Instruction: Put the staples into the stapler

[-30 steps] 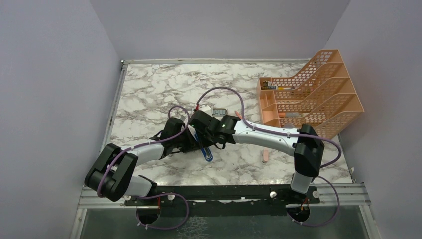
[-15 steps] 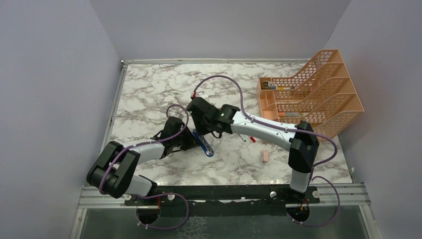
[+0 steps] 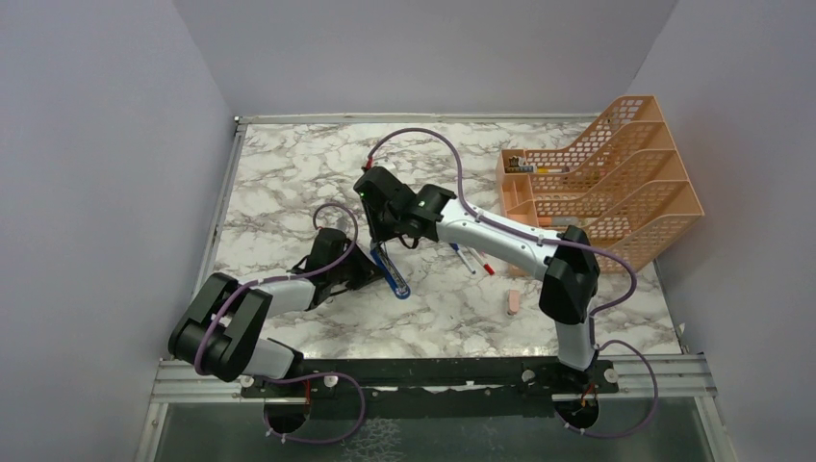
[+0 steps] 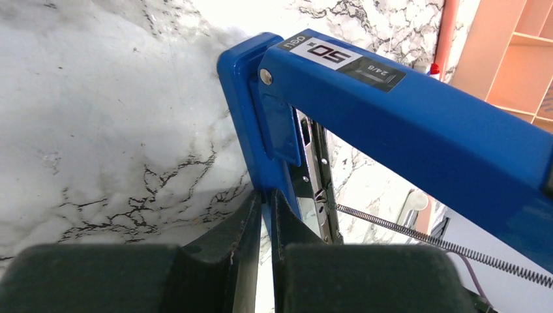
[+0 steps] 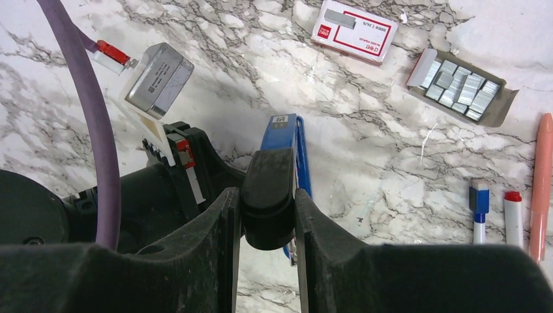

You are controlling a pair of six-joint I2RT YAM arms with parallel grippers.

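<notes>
The blue stapler [image 3: 393,277] lies open on the marble table between my two grippers. My left gripper [image 4: 266,199] is shut on the edge of its blue base, beside the silver channel [image 4: 317,176] and its stretched spring [image 4: 424,235]. My right gripper [image 5: 264,202] is shut on the dark front end of the stapler's raised lid [image 4: 404,124]. In the right wrist view the red-and-white staple sleeve [image 5: 354,30] and the grey tray of staple strips [image 5: 460,85] lie beyond the stapler. In the top view the right arm hides them.
A blue-capped pen [image 5: 479,208], a red-capped pen [image 5: 514,215] and an orange pen [image 5: 541,176] lie right of the stapler. A pink eraser [image 3: 513,303] lies near the front. An orange mesh organizer [image 3: 606,183] stands at the back right.
My right gripper has moved back and left with the stapler's lid end in it, swinging the lid open. The left gripper still holds the base. The pens have come into view.
</notes>
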